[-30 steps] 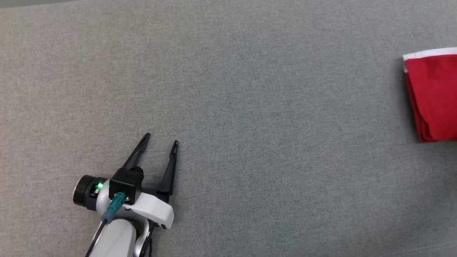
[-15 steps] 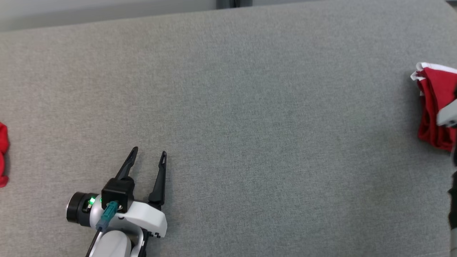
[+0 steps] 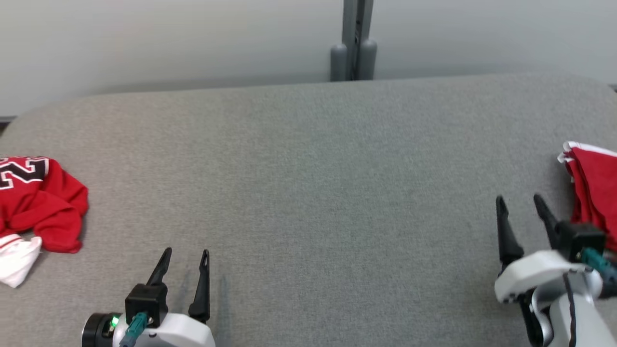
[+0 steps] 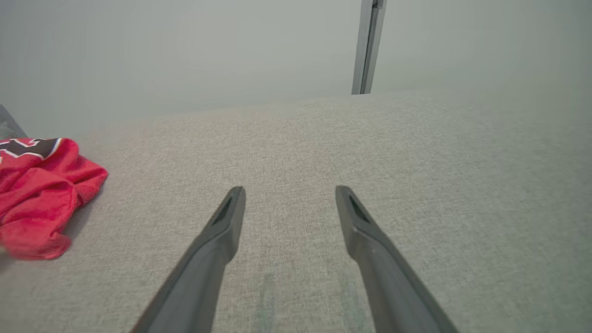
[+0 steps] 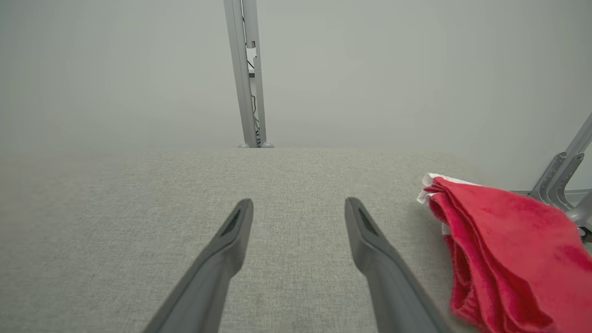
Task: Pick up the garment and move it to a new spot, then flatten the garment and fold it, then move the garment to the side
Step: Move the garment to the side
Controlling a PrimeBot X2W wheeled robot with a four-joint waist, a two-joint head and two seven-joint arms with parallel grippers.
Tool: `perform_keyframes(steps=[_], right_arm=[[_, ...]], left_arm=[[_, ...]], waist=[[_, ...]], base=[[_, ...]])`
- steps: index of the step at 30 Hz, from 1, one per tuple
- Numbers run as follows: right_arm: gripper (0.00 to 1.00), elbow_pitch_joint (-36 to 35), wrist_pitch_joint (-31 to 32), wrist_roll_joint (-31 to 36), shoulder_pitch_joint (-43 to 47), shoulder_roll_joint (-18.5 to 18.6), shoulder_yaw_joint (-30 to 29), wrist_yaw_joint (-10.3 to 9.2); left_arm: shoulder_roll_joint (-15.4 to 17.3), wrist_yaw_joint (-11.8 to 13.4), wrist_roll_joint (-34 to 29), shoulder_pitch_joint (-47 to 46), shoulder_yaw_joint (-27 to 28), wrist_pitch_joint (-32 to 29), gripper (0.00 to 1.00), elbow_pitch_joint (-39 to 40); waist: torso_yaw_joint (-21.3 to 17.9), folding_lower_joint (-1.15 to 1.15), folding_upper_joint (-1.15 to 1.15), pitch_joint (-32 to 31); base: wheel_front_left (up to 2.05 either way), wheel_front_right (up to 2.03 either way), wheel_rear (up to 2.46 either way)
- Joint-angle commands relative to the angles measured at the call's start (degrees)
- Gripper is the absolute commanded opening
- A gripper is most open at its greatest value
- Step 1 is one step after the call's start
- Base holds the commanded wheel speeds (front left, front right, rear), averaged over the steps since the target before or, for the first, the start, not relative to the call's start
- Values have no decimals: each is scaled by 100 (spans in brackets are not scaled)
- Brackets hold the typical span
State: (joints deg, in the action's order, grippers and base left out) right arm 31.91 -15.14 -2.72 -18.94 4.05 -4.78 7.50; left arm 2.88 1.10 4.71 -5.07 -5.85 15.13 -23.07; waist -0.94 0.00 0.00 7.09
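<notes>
There are two red garments, a folded garment (image 3: 595,193) and a crumpled garment (image 3: 43,202); two grippers, the left gripper (image 3: 186,251) and the right gripper (image 3: 518,197); one grey table (image 3: 308,193); one metal post (image 3: 354,43).

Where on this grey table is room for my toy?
The whole middle of the grey table is bare, from the left claw to the right claw, back to the grey post. Crowded: the left edge, crumpled red jersey; the right edge, folded red garment.
</notes>
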Motion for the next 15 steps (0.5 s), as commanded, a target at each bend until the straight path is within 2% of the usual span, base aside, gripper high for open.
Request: perform_keyframes(steps=[1, 6, 15], right_arm=[[100, 6, 1, -73, 241, -12, 46, -2], [100, 52, 1, -287, 815, -85, 291, -2], [100, -125, 1, -564, 1199, -93, 605, -2]], left_arm=[[14, 42, 36, 123, 50, 1, 100, -15], [13, 88, 152, 388, 114, 1, 100, -49], [14, 125, 195, 590, 292, 1, 100, -67]], waist=[[221, 0, 0, -314], [362, 0, 0, -618], [431, 0, 0, -911]], base=[[0, 0, 0], [0, 0, 0], [0, 0, 0]])
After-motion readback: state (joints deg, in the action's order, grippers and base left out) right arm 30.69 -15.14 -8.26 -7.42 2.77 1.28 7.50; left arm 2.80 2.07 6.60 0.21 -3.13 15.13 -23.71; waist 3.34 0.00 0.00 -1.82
